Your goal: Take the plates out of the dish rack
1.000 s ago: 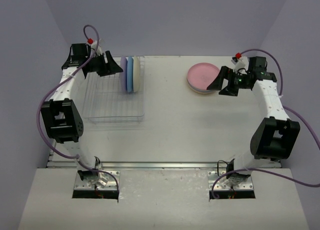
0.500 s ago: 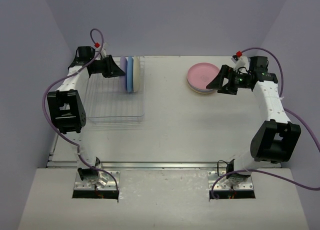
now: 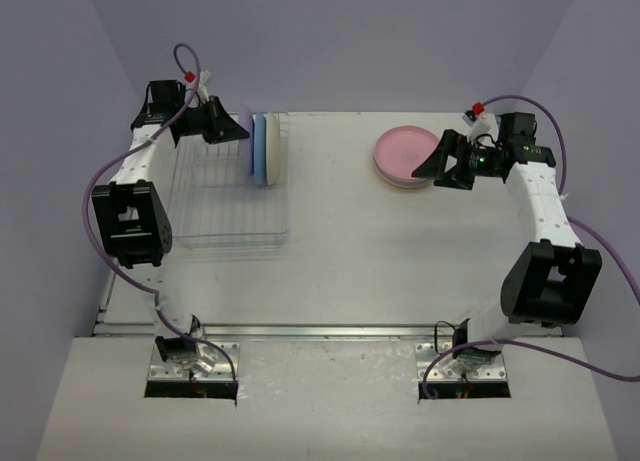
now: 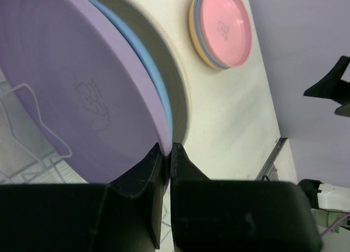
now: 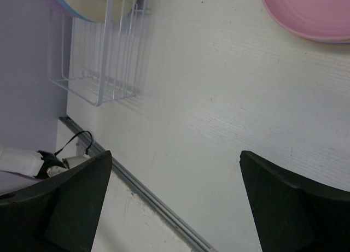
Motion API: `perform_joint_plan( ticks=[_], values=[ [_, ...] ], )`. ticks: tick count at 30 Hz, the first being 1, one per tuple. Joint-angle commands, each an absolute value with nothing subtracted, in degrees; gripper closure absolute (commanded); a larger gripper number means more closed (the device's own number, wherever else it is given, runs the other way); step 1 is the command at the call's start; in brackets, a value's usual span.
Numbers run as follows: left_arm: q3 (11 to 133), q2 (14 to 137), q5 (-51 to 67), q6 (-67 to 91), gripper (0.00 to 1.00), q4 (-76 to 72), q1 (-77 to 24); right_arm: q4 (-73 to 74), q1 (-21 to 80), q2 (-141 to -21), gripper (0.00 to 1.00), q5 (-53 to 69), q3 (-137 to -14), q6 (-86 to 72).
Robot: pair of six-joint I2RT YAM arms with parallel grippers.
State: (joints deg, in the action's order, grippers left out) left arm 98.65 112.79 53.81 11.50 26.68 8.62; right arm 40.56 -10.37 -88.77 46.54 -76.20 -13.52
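So, biggest first: the table [image 3: 350, 241] is a flat, off-white slab with a faint grain. The dish rack [image 3: 225, 206] sits on its left side, a see-through rectangular box of thin silvery wire.

Three round, matte plates stand on edge in the rack's far right corner, packed face to face. The lavender plate [image 4: 82, 88] is on the left, the blue plate [image 3: 260, 151] in the middle and the cream plate [image 5: 104, 3] on the right. Well to the right of the rack is a stack [image 3: 407, 153] of the same shallow plates lying flat, pink on top with blue and yellowish rims peeking out underneath.

The left gripper [image 4: 165, 147] is at the rack's far end, its black wedge fingers nearly closed and pinching the lavender plate's rim. The right gripper [image 5: 175, 170] is way over to the right of the rack, just beside the stack, with its fingers spread wide and nothing between them.

Compared with a second ago, the left gripper has moved in from just beside the plates onto that rim, and its arm has swung toward the far side. The right arm has only shifted slightly.
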Motion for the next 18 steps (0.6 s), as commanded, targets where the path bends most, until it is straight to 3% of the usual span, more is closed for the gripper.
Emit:
perform_joint_plan(
  ticks=[1, 10, 14, 18],
  values=[
    [107.38, 110.28, 57.18, 12.43, 1.0, 25.91, 9.23, 38.88, -10.28, -87.22, 0.01, 47.95, -77.7, -13.68],
    [113.53, 106.61, 61.05, 10.86, 1.0, 29.82, 9.19, 38.72, -10.28, -86.59, 0.01, 48.22, -78.04, -14.01],
    [115.77, 103.72, 57.37, 0.46, 1.0, 38.98, 7.54, 37.82, -10.28, -85.58, 0.01, 47.26, -78.27, -15.05],
    [108.76, 98.18, 48.82, -13.86, 1.0, 43.62, -0.11, 36.83, -10.28, -84.65, 0.01, 46.58, -78.49, -16.79]
  ],
)
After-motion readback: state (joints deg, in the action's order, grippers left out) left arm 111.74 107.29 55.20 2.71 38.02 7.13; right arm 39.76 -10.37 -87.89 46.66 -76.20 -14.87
